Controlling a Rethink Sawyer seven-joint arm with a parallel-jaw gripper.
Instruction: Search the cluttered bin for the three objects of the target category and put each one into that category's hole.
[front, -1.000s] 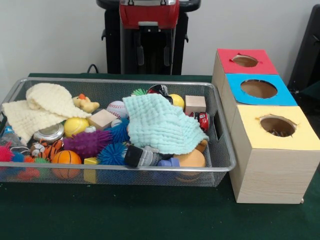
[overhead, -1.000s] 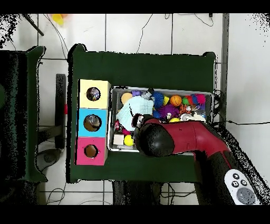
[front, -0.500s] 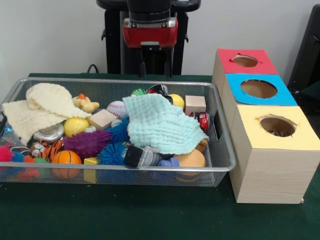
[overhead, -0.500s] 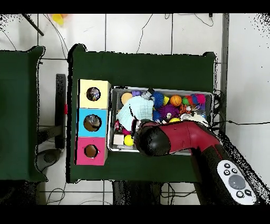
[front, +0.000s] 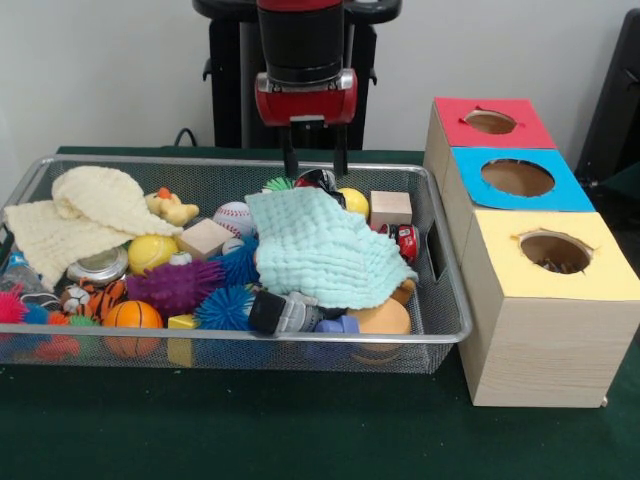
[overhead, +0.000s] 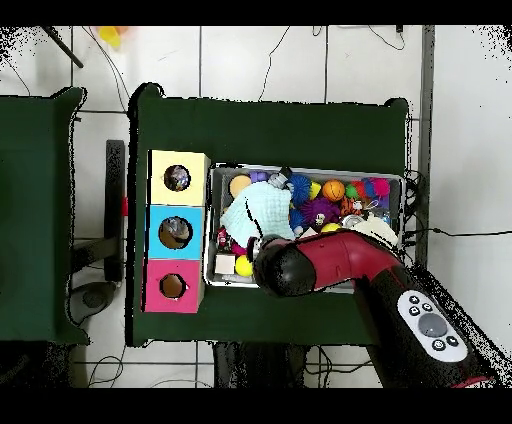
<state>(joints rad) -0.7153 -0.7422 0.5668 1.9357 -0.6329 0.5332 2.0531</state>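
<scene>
From the front, the red-and-black gripper hangs fingers apart above the wire mesh bin; overhead, the arm hides them.

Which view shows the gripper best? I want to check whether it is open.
The front view: the gripper hangs open above the bin's far side, both fingers visible. In the overhead view the arm covers it.

The mint cloth covers much of the wire bin's right half, hiding whatever lies beneath. Overhead, the red arm masks the bin's near edge. The yellow hole's contents are indistinct.
</scene>
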